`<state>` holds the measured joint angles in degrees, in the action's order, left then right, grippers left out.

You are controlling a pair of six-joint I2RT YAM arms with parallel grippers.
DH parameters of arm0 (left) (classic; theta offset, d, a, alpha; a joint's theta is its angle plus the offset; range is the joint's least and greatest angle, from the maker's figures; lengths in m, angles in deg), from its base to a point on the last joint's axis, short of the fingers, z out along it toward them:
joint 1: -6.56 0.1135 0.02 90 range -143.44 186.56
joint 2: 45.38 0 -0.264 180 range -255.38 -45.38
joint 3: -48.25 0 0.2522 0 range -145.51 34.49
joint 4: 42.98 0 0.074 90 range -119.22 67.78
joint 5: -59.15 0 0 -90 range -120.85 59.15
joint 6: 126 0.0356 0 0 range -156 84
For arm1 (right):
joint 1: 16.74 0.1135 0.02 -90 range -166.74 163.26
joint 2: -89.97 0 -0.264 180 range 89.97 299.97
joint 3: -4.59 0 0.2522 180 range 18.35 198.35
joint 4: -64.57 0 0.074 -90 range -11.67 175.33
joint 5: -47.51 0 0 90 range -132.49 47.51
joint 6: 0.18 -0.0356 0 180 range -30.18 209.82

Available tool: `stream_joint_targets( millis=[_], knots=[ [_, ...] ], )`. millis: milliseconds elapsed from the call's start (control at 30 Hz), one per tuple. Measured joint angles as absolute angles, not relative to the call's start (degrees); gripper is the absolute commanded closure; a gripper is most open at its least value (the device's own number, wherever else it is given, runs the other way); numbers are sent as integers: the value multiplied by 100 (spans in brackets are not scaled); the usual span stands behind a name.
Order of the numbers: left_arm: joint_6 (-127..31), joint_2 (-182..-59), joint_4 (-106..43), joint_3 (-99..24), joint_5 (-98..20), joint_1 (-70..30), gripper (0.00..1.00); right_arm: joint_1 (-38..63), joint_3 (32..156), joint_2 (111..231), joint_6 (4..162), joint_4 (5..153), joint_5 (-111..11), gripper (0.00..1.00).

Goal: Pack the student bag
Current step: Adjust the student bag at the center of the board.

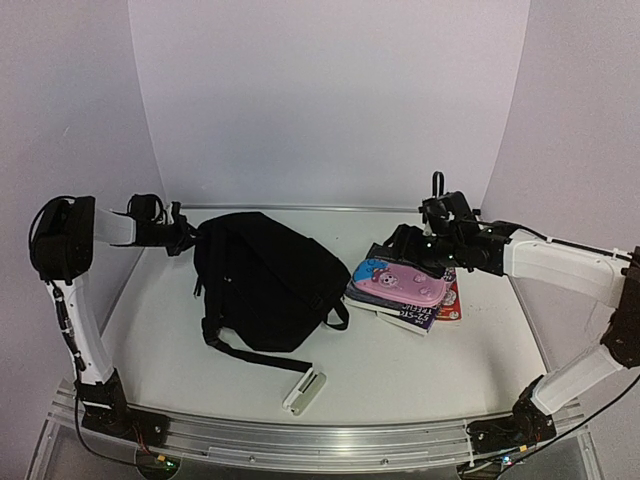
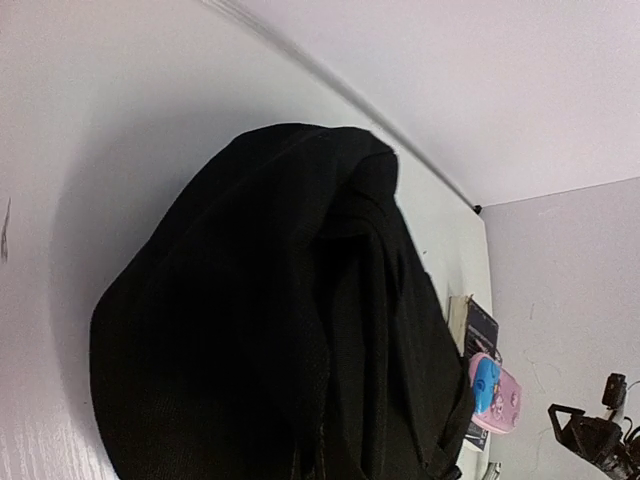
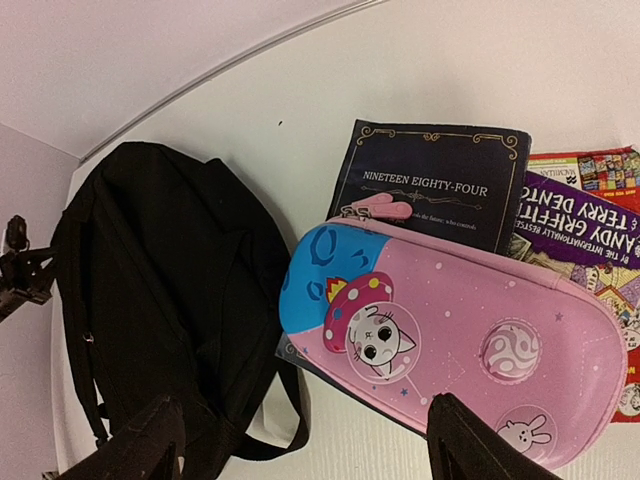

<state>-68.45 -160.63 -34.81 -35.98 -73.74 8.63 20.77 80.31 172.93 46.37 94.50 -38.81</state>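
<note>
Two states we note: L gripper (image 1: 188,238) shut w/ student bag (image 1: 265,280) end between its fingers, R gripper (image 1: 402,243) spread above pencil case (image 1: 400,283).

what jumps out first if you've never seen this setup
The large black soft fabric backpack sprawled in the middle of the white table dominates. Right of it, a pink pencil case with a blue end and cartoon cat tops a stack of books, with the right gripper open over it.
</note>
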Motion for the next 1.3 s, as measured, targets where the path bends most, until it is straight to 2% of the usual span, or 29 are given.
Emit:
stream_joint_targets(
  millis=[267, 500, 733, 1033, 1233, 1300],
  knots=[
    [-6300, -14576, -3027, -3890, -7248, 1130, 100, 2077, 8031, 17286, 4685, 9497, -3799, 20],
    [-5382, -14100, -2321, -5245, -7337, 1234, 100, 2077, 8031, 17286, 4701, 9513, -3782, 20],
    [-4573, -13754, -1745, -5943, -7785, 1146, 100, 2077, 8031, 17286, 4696, 9513, -3782, 20],
    [-3435, -13701, -556, -5852, -7554, -16, 100, 2077, 8031, 17306, 4683, 9515, -3790, 21],
    [-3323, -13568, -483, -4796, -7648, -823, 100, 2077, 8031, 17321, 4673, 9511, -3806, 21],
    [-3437, -13525, -511, -4332, -7725, -988, 94, 2077, 8031, 17349, 4673, 9512, -3810, 21]
  ],
)
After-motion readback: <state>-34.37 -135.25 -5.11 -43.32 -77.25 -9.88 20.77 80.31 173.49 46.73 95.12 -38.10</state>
